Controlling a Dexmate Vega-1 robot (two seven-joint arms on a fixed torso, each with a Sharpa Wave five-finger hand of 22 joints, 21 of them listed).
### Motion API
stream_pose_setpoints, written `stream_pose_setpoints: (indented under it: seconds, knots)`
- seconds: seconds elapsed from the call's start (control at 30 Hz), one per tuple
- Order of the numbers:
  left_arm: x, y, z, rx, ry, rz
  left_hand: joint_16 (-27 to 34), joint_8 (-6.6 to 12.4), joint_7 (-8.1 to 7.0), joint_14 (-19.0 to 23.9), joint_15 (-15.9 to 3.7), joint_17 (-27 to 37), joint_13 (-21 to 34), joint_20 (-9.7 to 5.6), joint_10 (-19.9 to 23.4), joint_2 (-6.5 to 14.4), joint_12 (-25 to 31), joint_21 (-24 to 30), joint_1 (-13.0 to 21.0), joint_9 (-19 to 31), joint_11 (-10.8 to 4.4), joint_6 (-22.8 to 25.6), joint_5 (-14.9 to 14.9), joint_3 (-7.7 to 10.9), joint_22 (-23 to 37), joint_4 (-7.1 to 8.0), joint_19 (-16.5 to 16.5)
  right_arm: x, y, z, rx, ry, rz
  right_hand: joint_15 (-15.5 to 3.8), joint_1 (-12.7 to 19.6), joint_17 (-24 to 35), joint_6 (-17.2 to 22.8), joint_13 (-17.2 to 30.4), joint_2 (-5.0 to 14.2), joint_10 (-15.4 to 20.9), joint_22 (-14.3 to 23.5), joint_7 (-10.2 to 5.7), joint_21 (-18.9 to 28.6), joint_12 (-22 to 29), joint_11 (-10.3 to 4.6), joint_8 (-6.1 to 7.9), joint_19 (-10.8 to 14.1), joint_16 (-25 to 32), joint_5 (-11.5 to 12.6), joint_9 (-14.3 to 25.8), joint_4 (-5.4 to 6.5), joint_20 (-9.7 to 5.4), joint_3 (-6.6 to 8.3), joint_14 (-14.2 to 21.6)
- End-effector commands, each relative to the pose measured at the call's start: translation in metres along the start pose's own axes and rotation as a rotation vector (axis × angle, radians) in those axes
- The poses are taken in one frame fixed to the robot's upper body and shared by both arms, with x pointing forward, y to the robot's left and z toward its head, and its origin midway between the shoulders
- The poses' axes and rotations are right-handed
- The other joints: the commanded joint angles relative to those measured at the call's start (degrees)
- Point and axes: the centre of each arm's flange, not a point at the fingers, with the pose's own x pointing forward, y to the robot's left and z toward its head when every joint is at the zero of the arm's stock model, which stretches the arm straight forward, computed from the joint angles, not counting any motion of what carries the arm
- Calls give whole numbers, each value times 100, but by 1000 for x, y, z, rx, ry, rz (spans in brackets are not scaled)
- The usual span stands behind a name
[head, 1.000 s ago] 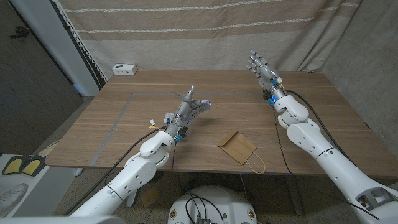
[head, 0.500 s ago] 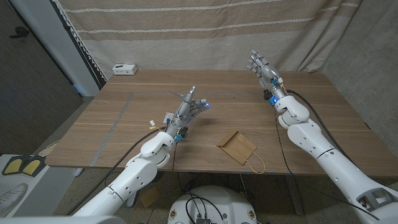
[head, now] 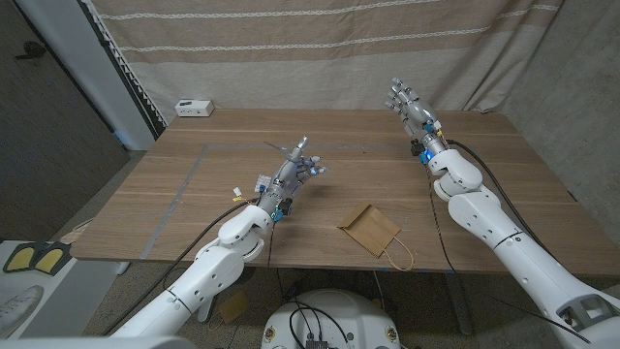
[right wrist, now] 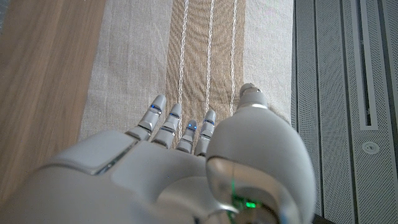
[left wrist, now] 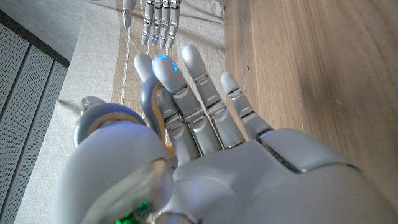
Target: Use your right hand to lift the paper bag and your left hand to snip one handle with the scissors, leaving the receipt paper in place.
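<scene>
Bag (head: pixel 369 229) lay flat on the table (head: pixel 184 199) at approx 5 o'clock from table centre, close to the near edge. Its rope handle (head: pixel 400 256) pointed to 5 o'clock and hung just past that edge. Nothing was touching the bag, and both hands were well apart from it.

L to R in the head view:

- White box (head: pixel 195 107) sat at the far corner, approx 10 o'clock from centre, by the curtain (head: pixel 291 48).
- Left hand (head: pixel 294 174) was raised over mid-table, at 10 o'clock from the bag. Its fingers (left wrist: pixel 200 81) were near straight and close together, aimed toward 1 o'clock. It appeared to hold the scissors (left wrist: pixel 109 111): the left wrist view showed grey loops curving round by the thumb side, and the head view showed a thin pointed tip sticking out to the left of the hand. Can't tell if the blades were apart or closed.
- Right hand (head: pixel 410 105) was held up over the far right of the table, at 1 o'clock from the bag. Its fingers (right wrist: pixel 173 121) were straight and side by side, pointing toward the curtain, w/ nothing in them. The left wrist view also showed it, against the curtain.
</scene>
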Motion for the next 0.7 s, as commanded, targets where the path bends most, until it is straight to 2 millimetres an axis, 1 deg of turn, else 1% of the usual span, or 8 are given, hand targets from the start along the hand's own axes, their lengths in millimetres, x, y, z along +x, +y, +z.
stream_pose_setpoints:
  seconds: [0.03,0.07,0.13,0.33,0.43,0.5,0.67,0.7]
  knots:
    - [0,0,3,5,-9,-6,136,385,-16,-159,-215,432,1073,-381,-180,61,641,42,171,354,-32,242,-33,-29,60,57,-98,-2,2,4,-6,-9,-4,-374,-47,-2,29,16,12,-24,34,-10,-13,28,8,44,27,20,30,17,-39,14,-21,-31]
    - [0,-1,3,5,-11,-6,147,475,-10,-182,-214,483,1219,-383,-194,70,724,36,209,441,-26,229,-34,-24,60,56,-136,-2,2,4,-2,-8,-7,-380,-48,-3,29,15,13,-23,34,-9,-13,29,5,44,30,21,30,18,-38,12,-21,-29]
    - [0,-1,3,5,-10,-8,188,962,8,-247,-213,672,1669,-387,-270,79,946,60,282,899,-12,191,-50,-32,69,84,-150,-3,2,5,-8,-10,-7,-364,-49,-4,30,15,13,-26,34,-12,-15,28,-1,45,31,22,30,18,-38,13,-21,-29]
    - [0,-2,4,10,-10,-17,137,1294,-47,-450,-210,786,1702,-395,-481,116,847,43,323,1341,-34,68,-60,-31,85,124,-283,-5,2,6,-10,-10,-11,-367,-53,-9,31,12,14,-19,35,-14,-24,33,-3,47,34,24,30,19,-37,13,-21,-29]
    - [0,-2,4,13,-11,-20,122,1596,-29,-528,-212,861,1775,-380,-516,156,851,60,321,1698,-29,110,-70,-34,96,172,-302,-5,2,6,-6,-10,-15,-359,-55,-12,33,11,15,-15,35,-14,-27,36,3,48,41,27,30,19,-37,14,-20,-26]
    - [0,-2,4,18,-16,-18,147,2152,39,-545,-213,983,2326,-385,-547,171,1145,78,360,2307,-10,147,-83,-41,95,212,-314,-5,2,7,-8,-12,-13,-362,-56,-13,29,11,15,-15,35,-14,-29,37,1,47,43,26,30,19,-36,7,-20,-30]
    - [1,-2,4,10,-16,-11,201,2417,-21,-542,-217,1106,2428,-397,-532,205,1191,91,456,2662,22,74,-81,-13,90,208,-313,-4,2,7,-7,-12,-15,-365,-59,-17,40,9,15,-12,35,-14,-35,40,-3,52,41,29,30,20,-36,13,-21,-24]
    - [0,-2,4,12,-17,-9,196,2855,67,-626,-214,1191,2439,-384,-555,280,1171,98,506,3181,-6,118,-94,3,88,235,-336,-4,2,7,-7,-12,-14,-368,-59,-17,43,9,15,-13,36,-18,-36,40,-4,54,42,30,30,20,-36,10,-21,-23]
